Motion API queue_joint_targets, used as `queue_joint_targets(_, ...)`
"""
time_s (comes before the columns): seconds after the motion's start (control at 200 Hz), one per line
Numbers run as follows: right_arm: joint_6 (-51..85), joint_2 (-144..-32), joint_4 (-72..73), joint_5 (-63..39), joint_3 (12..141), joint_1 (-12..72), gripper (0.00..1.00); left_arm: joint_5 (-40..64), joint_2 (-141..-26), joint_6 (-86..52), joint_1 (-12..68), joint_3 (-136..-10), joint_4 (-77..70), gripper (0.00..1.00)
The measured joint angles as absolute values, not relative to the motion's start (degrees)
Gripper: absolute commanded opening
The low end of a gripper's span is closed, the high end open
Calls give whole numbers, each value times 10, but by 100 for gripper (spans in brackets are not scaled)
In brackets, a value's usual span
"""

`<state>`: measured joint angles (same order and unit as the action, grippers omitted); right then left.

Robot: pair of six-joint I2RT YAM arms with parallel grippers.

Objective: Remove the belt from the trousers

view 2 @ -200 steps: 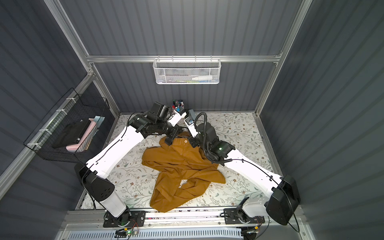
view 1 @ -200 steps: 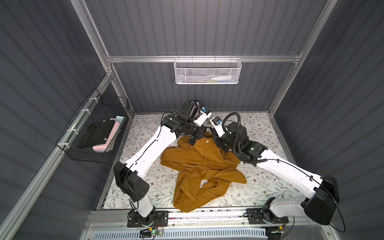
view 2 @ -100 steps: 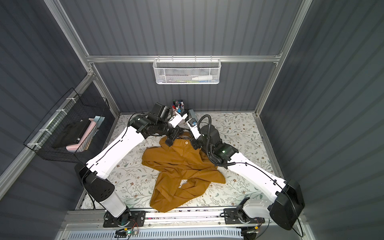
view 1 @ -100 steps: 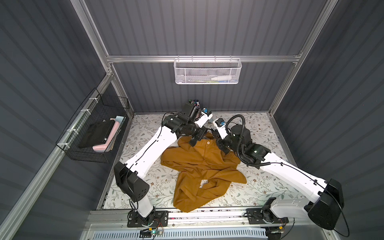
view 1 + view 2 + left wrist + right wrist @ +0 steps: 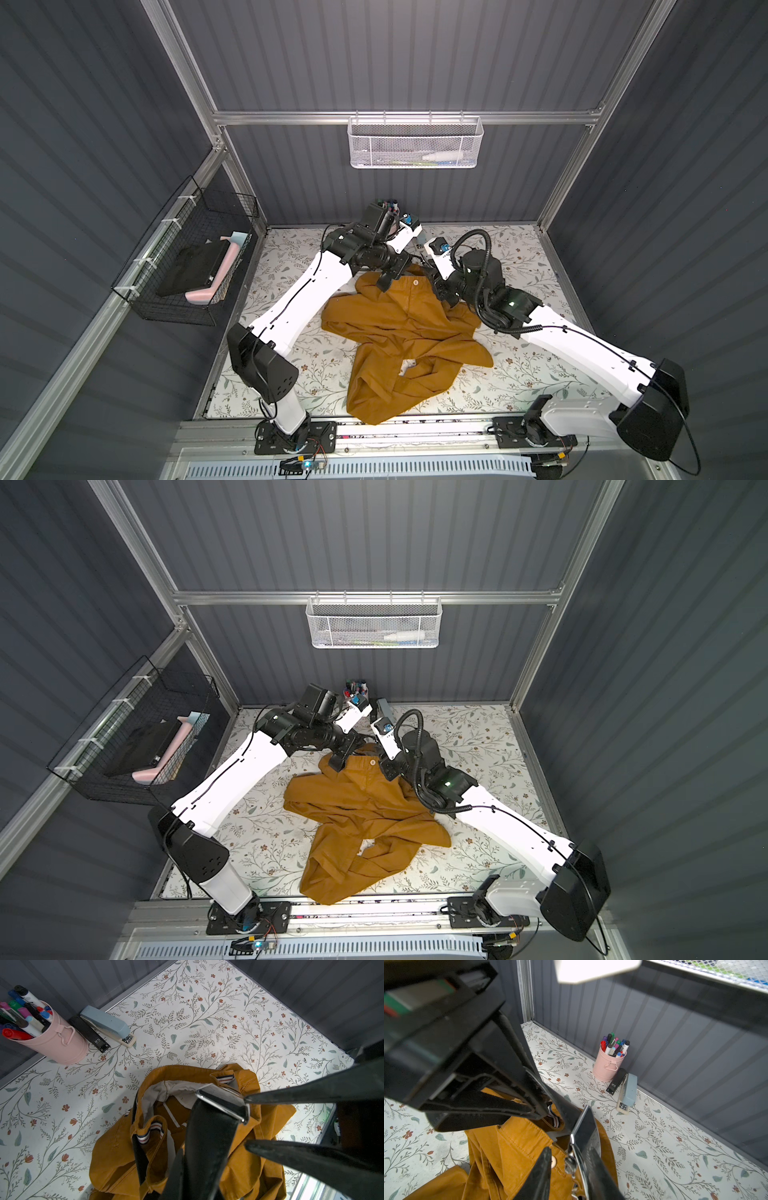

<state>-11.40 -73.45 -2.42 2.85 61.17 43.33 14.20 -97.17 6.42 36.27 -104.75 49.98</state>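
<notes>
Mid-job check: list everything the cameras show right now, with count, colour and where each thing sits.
trousers: one, mustard-brown, crumpled mid-table
belt: one, black, partly round the waistband
buckle: one, silver, on the belt's raised end
pen pot: one, pink, back of table
markers: several, mixed colours, in the pen pot
stapler: one, blue-grey, beside the pen pot
slim box: one, black, between pen pot and stapler
mesh basket: one, white, back wall, contents unclear
wire basket: one, black, left wall, holds something black and something pink
table mat: one, white floral, under everything
left tool: one, black, shut on the belt near the buckle
right tool: one, black, open beside the buckle
</notes>
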Motion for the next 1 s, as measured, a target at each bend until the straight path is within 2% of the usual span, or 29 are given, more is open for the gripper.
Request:
queue_joint_targets(0.255, -126, -748, -25, 41, 617, 434, 19, 142, -972, 64, 362, -1047, 503, 0)
queue_joint_targets(0.375, -131, -748, -25, 45, 619, 433, 17, 142, -972, 64, 362, -1047, 504, 0)
queue_joint_targets(0.52, -132, -748, -25, 45, 619, 433, 17, 142, -972, 64, 362, -1047, 504, 0)
queue_joint_targets(1.001, -131, -773, -21, 40, 636, 434, 28, 142, -972, 64, 359, -1047, 510, 0)
